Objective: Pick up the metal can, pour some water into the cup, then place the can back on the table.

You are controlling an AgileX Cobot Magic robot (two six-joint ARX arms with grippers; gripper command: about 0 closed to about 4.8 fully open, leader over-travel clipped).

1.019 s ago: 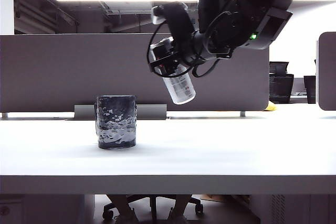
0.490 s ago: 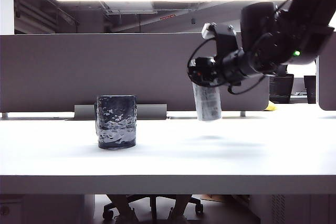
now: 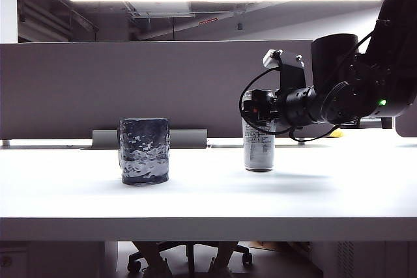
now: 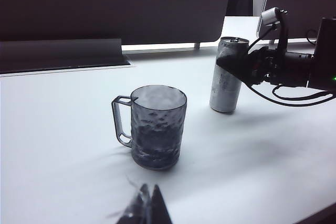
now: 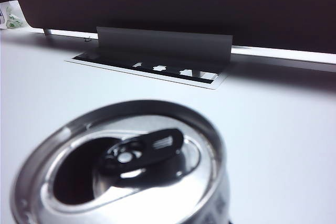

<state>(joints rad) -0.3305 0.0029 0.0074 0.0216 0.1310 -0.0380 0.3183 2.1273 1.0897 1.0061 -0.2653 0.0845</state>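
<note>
We find the table [image 3: 339, 193] carrying both task items, well apart from each other, roughly midway between its front edge and the grey partition [image 3: 98, 89] along its rear edge. The right arm [image 3: 352, 89] reaches in level from the table's right side.

The cup [image 3: 144, 151] stands upright toward the left half of the table. The left wrist view shows it as a dimpled dark glass mug with a handle.

The metal can [image 3: 258, 150] stands upright on the table, right of the cup, its base on the surface. Its top is open, with the pull tab [image 5: 139, 153] lying across the lid.

The right gripper [image 3: 257, 107] sits at the can's upper part, clasping the can just below the rim; the can stands below the wrist camera. The fingers themselves are obscured in the right wrist view.

The left gripper [image 4: 146, 209] shows only as dark fingertips drawn together, above the table nearer its front edge than the cup, holding nothing.
</note>
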